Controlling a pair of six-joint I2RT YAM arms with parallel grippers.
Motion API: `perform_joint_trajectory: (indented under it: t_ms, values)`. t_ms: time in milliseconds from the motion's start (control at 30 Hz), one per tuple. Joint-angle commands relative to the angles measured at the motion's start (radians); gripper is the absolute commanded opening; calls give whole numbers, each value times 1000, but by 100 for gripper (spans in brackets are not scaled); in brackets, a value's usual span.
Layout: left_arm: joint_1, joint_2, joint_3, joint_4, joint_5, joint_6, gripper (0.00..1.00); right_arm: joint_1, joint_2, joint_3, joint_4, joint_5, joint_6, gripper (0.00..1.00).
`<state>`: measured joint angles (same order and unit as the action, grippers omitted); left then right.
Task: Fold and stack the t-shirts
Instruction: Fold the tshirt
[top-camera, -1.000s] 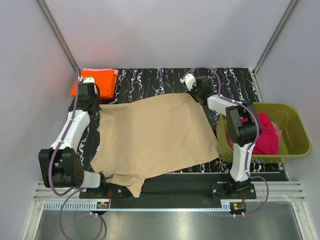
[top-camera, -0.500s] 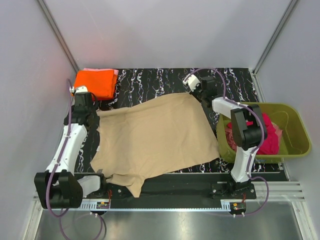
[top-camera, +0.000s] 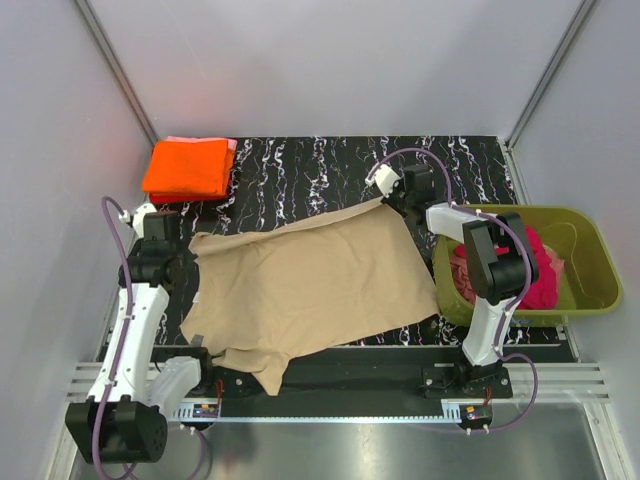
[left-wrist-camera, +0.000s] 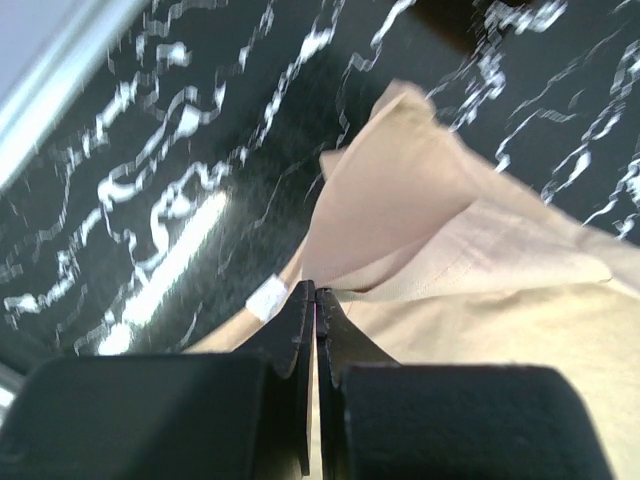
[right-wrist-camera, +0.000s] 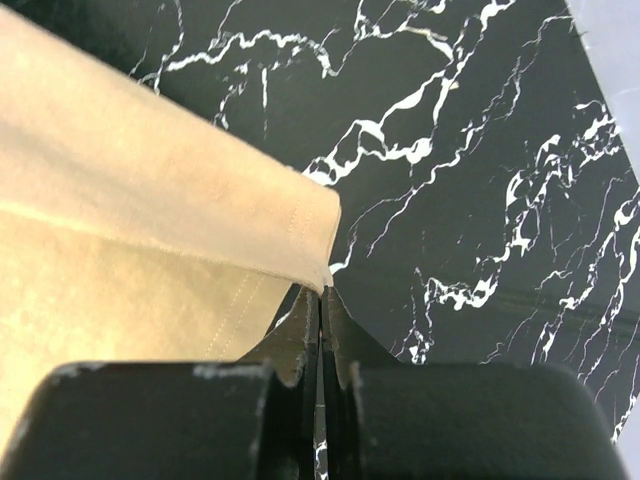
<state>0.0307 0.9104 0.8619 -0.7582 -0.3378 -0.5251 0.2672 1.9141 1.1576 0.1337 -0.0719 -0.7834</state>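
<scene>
Left pincer (left-wrist-camera: 313, 300), right pincer (right-wrist-camera: 322, 300) dragged tan t-shirt (top-camera: 310, 280) far edge nearer bases.

1. No text, number, brand or sign can be read in any of the views
2. The left wrist view shows a small white tag (left-wrist-camera: 266, 298) on the edge of the tan t-shirt (left-wrist-camera: 480, 270), and anything printed on it is too blurred to make out
3. The counter (top-camera: 300, 165) has white veining only, no lettering
</scene>
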Motion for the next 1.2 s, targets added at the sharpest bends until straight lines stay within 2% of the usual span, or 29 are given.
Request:
perform_joint_trajectory:
  t_ms: [0, 167, 600, 900, 1167]
  values:
    - [0, 5, -32, -47, 16, -99, 0, -5, -56, -13, 18, 6, -43, 0]
    - [-2, 10, -86, -59, 66, -176, 0, -5, -92, -50, 6, -28, -62, 0]
    - [-3, -1, -92, -99, -99, -233, 0, -5, -101, -79, -71, -63, -142, 0]
    - [-3, -39, -90, -145, -99, -300, 0, -10, -141, -96, -71, -34, -145, 0]
    - [-26, -47, -126, -168, -41, -368, 0, -10, -205, -145, -103, -77, -149, 0]
